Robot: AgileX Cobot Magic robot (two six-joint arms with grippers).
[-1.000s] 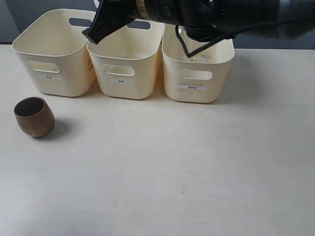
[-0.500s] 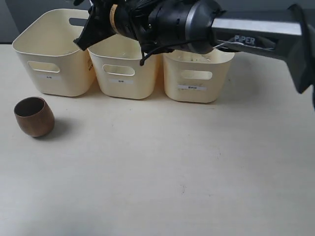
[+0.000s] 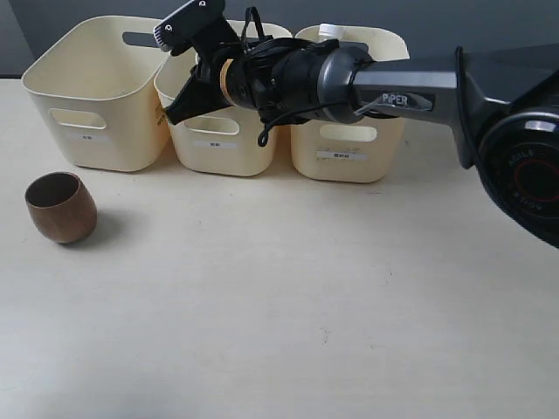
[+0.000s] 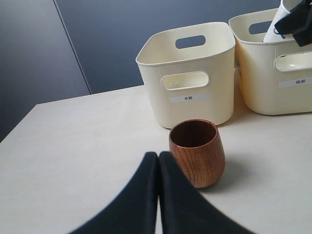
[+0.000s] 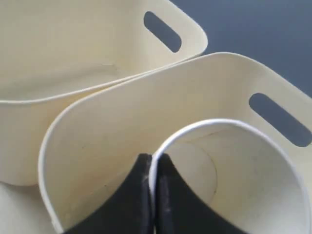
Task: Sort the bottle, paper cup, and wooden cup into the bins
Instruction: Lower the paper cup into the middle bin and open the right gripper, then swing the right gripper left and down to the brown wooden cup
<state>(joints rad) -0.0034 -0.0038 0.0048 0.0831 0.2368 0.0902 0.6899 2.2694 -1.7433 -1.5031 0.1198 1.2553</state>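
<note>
The brown wooden cup [image 3: 59,207] [image 4: 195,153] stands upright on the table in front of the left bin [image 3: 92,105]. My left gripper [image 4: 158,155] is shut and empty, its tips high above the table and well away from the cup. My right arm [image 3: 384,83] reaches across over the middle bin [image 3: 223,140]. My right gripper [image 5: 152,158] is shut on the rim of the white paper cup [image 5: 253,161] [image 4: 282,19], one finger inside and one outside, and holds it tilted above that bin's inside. The bottle's white cap [image 3: 330,31] shows in the right bin [image 3: 349,148].
The three cream bins stand side by side along the back of the pale table [image 3: 306,305], each with a small label on its front. A dark wall rises behind them.
My right arm has come down and drawn back to the right, carrying the paper cup over the middle bin. The wooden cup has not moved.
</note>
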